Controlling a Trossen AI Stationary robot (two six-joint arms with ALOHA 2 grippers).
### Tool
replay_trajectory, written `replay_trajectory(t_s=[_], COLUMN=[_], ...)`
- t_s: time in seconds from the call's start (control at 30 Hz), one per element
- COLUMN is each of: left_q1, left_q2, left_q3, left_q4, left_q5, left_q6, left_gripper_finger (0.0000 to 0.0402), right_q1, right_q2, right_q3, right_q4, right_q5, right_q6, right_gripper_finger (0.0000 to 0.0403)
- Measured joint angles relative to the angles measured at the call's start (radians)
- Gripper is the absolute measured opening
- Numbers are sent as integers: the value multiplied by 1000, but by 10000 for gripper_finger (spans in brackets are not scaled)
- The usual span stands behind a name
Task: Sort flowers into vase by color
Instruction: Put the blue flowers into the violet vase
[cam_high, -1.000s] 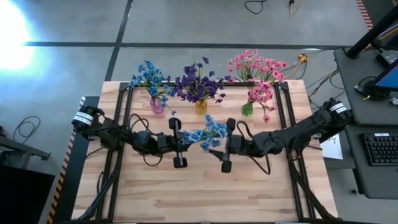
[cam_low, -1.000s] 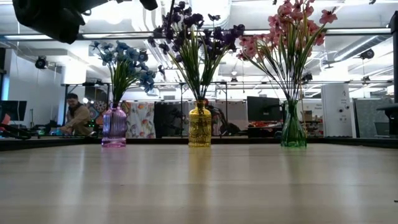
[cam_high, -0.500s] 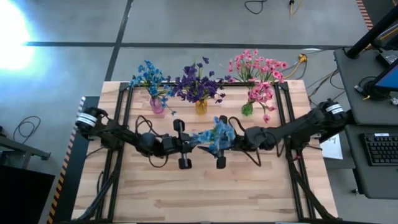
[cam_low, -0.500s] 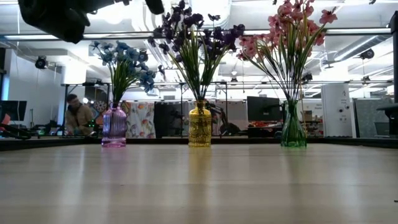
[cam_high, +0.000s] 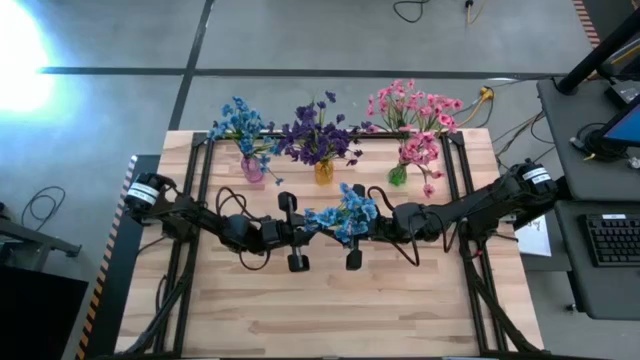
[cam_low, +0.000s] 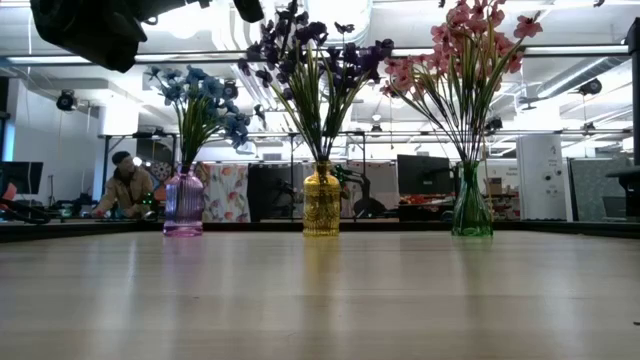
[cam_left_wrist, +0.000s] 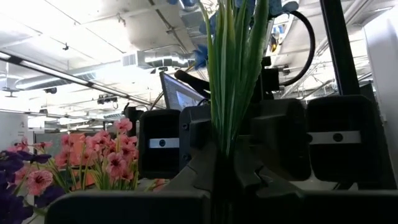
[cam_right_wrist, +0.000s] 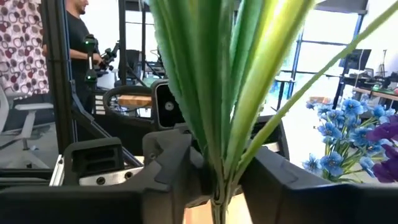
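Observation:
A blue flower sprig (cam_high: 345, 215) hangs above the middle of the table between my two grippers. My left gripper (cam_high: 312, 229) reaches in from the table's left and my right gripper (cam_high: 370, 229) from the right. The left is shut on its green stems and the right is still closing on them, with the blossoms hiding the grip from above. At the far edge stand three vases: a pink vase (cam_high: 252, 168) with blue flowers, a yellow vase (cam_high: 323, 172) with purple flowers, and a green vase (cam_high: 398, 175) with pink flowers. My left gripper pinches the sprig's bundled green stems (cam_left_wrist: 222, 149) between its two fingers, coming from the table's left and slanting upward. The stems rise out of the grip with the blue blossoms on top, clear of the table. My right gripper is closing on the same green stems (cam_right_wrist: 214, 171) between its two fingers, close to the other gripper, coming about level from the table's right. The stems fan upward from the hold, lifted clear.
The bare wooden table top (cam_high: 330, 310) lies in front of the arms. The three vases show in the low view in a row: pink (cam_low: 184, 205), yellow (cam_low: 321, 205), green (cam_low: 472, 210). A desk with a keyboard (cam_high: 610, 240) stands beyond the table's right edge, and a person (cam_low: 125, 190) sits in the room behind.
My right gripper has gone toward the table's left, right up to the blue sprig and close against my left gripper. The sprig's blossoms have shifted a little toward the right and stay in the air.

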Motion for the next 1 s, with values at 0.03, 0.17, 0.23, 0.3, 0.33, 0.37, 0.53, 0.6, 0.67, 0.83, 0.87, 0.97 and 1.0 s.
replay_trajectory(t_s=[0.03,0.17,0.23,0.3,0.33,0.37,0.53,0.6,0.67,0.83,0.87,0.97,1.0], left_q1=[0,0,-2,-5,-7,-9,-21,-24,-28,-26,-26,-26,-25], left_q2=[0,0,0,-1,-2,-3,-19,-34,-53,-103,-116,-134,-139], left_q3=[0,0,-1,-2,-2,-5,-28,-31,-38,-39,-38,-36,-35], left_q4=[-2,-10,-14,-23,-30,-37,-61,-75,-116,-183,-176,-182,-190], left_q5=[1,5,9,6,4,3,-57,-102,-149,-157,-157,-154,-150], left_q6=[3,-4,-17,-35,-46,-59,-92,-93,-93,-94,-95,-104,-107], left_gripper_finger=[4,31,52,75,88,100,162,180,194,210,211,211,211], right_q1=[-1,-1,-1,-1,-1,-1,-1,2,0,1,1,1,1], right_q2=[0,-1,-2,-2,-3,-3,-28,-52,-74,-139,-149,-189,-198], right_q3=[0,0,0,0,0,0,0,0,0,0,0,0,0], right_q4=[1,3,3,2,-3,-8,-80,-119,-158,-293,-315,-421,-454], right_q5=[0,3,3,3,3,3,-19,-14,-16,-17,-18,-38,-38], right_q6=[0,1,0,-8,-11,-12,-6,-3,3,43,38,51,62], right_gripper_finger=[113,71,51,34,28,22,14,13,13,12,12,12,12])
